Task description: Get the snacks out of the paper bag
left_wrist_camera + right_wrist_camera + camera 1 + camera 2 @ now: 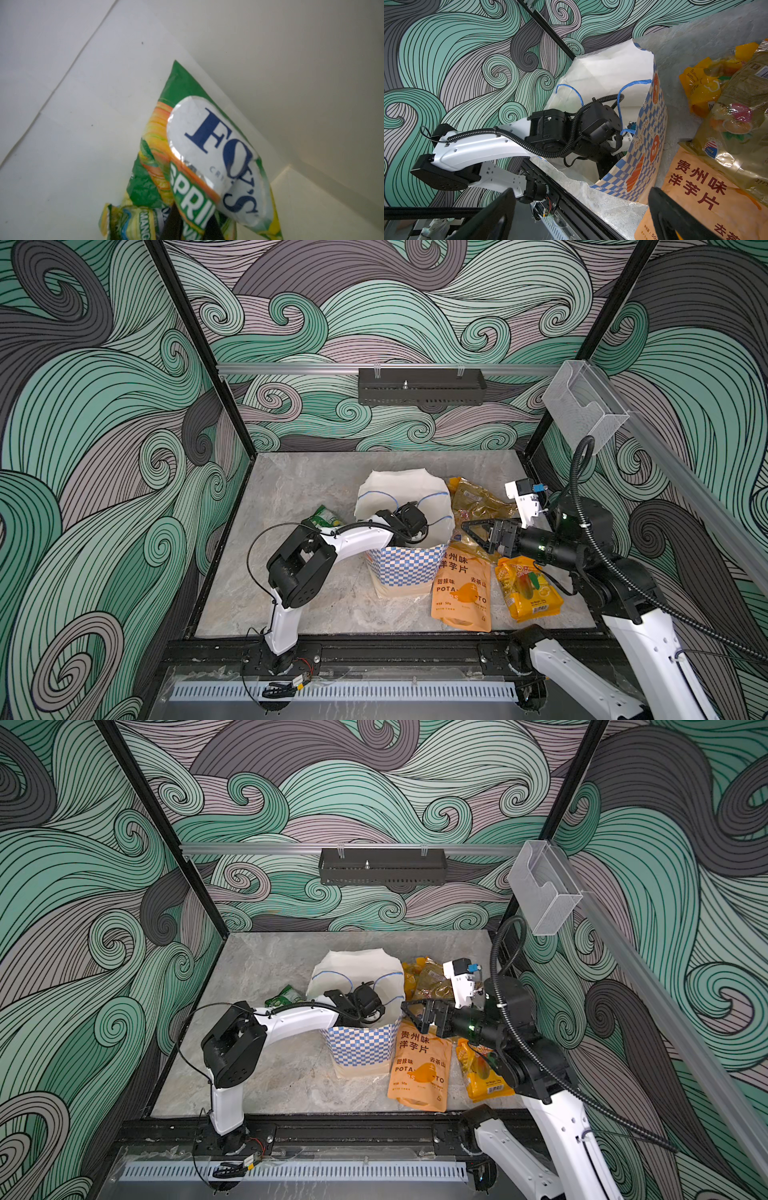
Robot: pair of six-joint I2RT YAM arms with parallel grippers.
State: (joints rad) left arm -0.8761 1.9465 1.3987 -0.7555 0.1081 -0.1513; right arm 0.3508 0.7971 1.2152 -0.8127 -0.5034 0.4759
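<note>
Black fingers (173,222) of the left gripper (193,214) sit right up against the lens, pinched together on the crinkly lower edge of a green FOX'S packet (209,135). So that's a proper grip, not just a touch. Jammed right beside them is a smaller green-yellow mango packet (128,224). Both lie on the white floor inside the paper bag (409,568), with the FOX'S one tucked into a corner against the wall.

In both top views the left arm (361,537) has its wrist dipped into the bag's open mouth, with the blue cord handles (639,82) flopped around it. The bag stands upright in the middle of the table (299,489).

The right gripper (469,531) hovers just off the bag's right rim, jaws spread wide, nothing in them. Around it are the ones already out:
- orange POTATO pouch (461,593), flat right beside the bag's base
- fruit-print packet (528,589), just right of the pouch
- golden-brown packet (478,502), further back

One more green packet (326,518) peeks out left of the bag, behind the left arm.
</note>
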